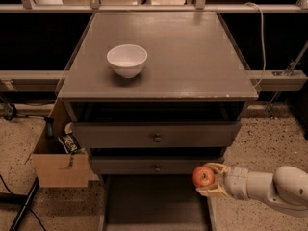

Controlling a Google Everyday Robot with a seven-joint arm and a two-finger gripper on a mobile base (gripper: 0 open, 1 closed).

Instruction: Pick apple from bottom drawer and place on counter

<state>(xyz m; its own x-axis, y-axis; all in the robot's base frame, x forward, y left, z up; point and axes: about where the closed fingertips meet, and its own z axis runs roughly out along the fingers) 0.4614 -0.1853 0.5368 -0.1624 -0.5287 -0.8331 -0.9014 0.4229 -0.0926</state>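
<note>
The small red apple (202,176) is held in my gripper (210,179), whose pale fingers close around it from the right. It hangs above the right side wall of the bottom drawer (154,203), which is pulled open as a wide flat tray, and in front of the lower knobbed drawer. My white arm reaches in from the lower right. The counter (192,57) is the broad grey-brown top above.
A white bowl (127,59) stands on the counter's left half. Two upper drawers with round knobs (157,138) are shut. An open cardboard box (60,153) with items sits on the floor left of the cabinet. A cable hangs at the right.
</note>
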